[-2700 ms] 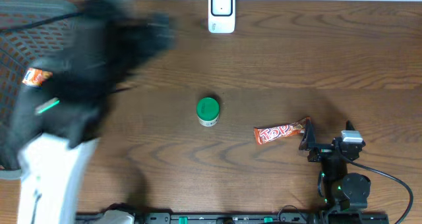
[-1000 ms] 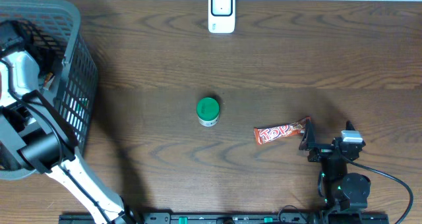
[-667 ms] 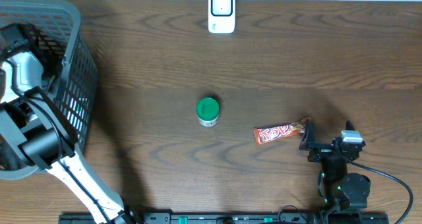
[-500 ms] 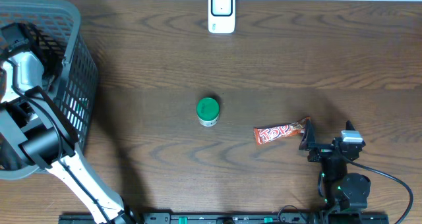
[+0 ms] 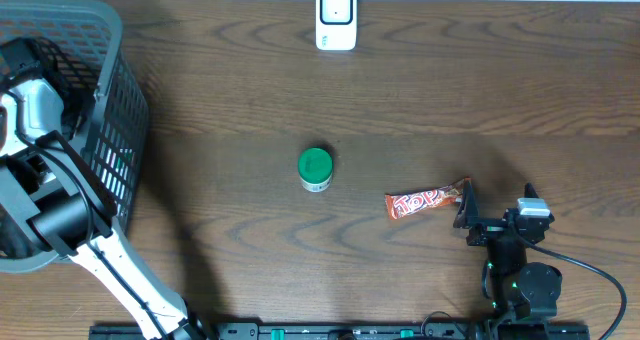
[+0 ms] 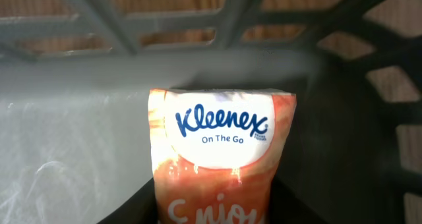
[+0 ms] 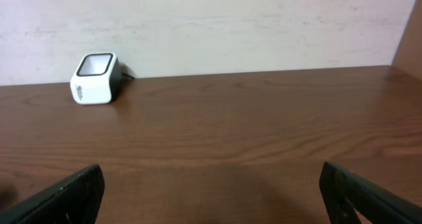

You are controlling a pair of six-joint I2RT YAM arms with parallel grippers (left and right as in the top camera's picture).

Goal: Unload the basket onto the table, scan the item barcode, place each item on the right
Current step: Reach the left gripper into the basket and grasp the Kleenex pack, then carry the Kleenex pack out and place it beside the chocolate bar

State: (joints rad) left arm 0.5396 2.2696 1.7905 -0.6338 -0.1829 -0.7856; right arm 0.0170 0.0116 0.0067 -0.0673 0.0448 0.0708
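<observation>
Right gripper: nearest me, fingers spread wide, nothing between them
Candy bar: flat on the table, just beside that gripper
Green-lidded jar: mid-table, alone
Left gripper: down in the basket, and I see it clamped on the Kleenex pack
Scanner: far edge, well apart from the pack

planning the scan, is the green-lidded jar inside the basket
No, the green-lidded jar stands out on the table, well apart from the basket.

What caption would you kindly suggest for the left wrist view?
Orange Kleenex pack seen close-up inside the grey basket.
</observation>
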